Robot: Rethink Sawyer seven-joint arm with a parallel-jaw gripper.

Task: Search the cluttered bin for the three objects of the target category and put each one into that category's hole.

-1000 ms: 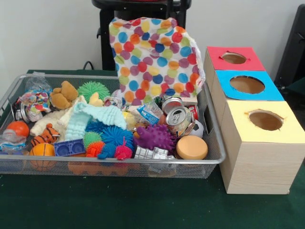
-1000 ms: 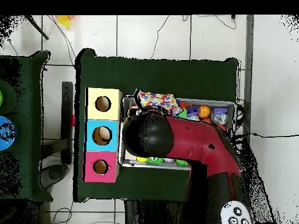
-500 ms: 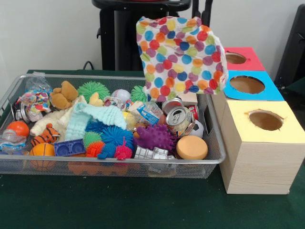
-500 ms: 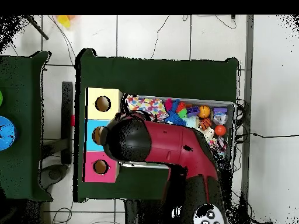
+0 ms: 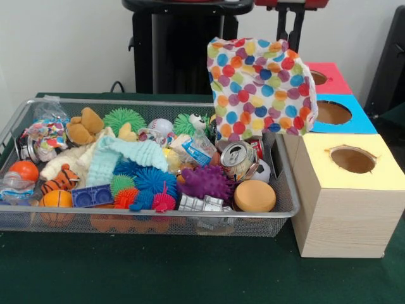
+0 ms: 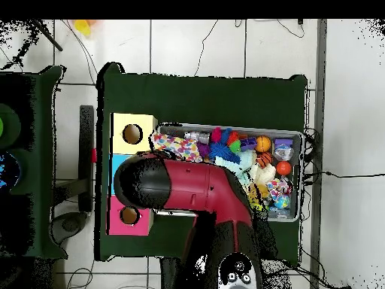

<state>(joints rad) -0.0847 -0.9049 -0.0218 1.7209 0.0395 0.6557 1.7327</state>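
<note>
Clearly gripped by the gripper (image 5: 281,31), the polka-dot cloth (image 5: 262,85) hangs over the bin's (image 5: 158,218) box-side edge, so I'd centre it above the blue box's hole (image 5: 333,112) before releasing, letting the trailing fabric clear the rim.

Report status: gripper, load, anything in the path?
Gripper hidden behind load, state unreadable. Polka-dot cloth hanging clear above wire bin, partly fronting red box and blue box. Nothing blocking seen.

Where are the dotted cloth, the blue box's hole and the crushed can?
Dotted cloth (image 5: 261,85), front view, middle of the hanging fabric.
Blue box's hole (image 5: 333,113), front view, visible part of the opening.
Crushed can (image 5: 238,158), front view, its silver top.
</note>
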